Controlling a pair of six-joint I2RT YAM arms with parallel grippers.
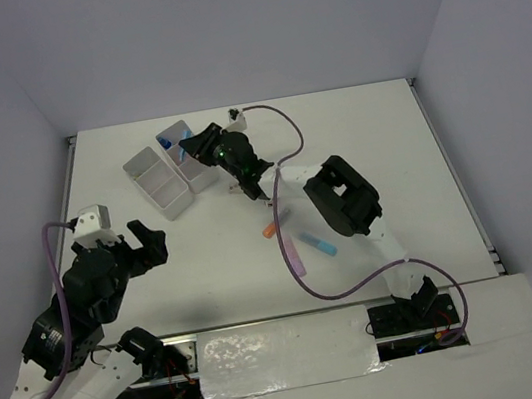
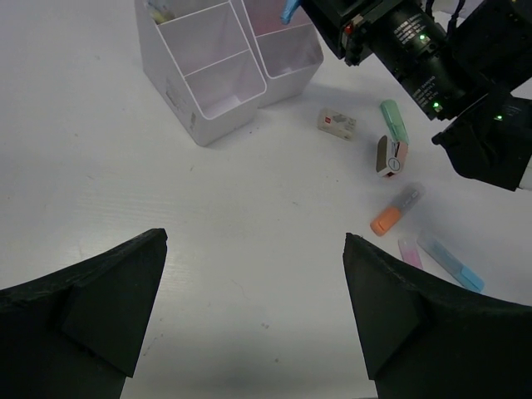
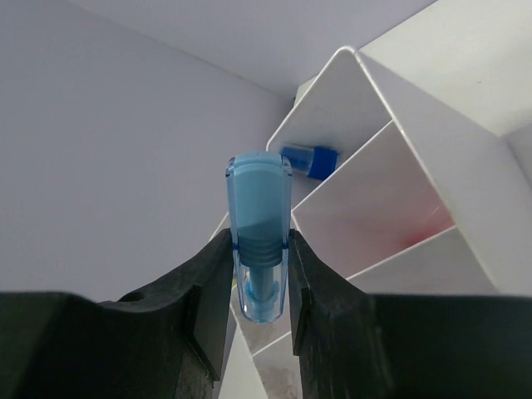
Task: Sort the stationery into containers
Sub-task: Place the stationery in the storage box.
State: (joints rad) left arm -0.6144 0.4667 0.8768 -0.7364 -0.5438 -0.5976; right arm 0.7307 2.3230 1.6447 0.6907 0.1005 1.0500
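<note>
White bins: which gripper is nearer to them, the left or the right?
Right. The right gripper holds a blue highlighter just over the bins; the left gripper hangs open, well off to their near-left side.

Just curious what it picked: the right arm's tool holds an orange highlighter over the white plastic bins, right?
Not orange. The right wrist view shows the right tool holding a light blue highlighter over the white plastic bins; the orange-capped highlighter lies on the white table.
</note>
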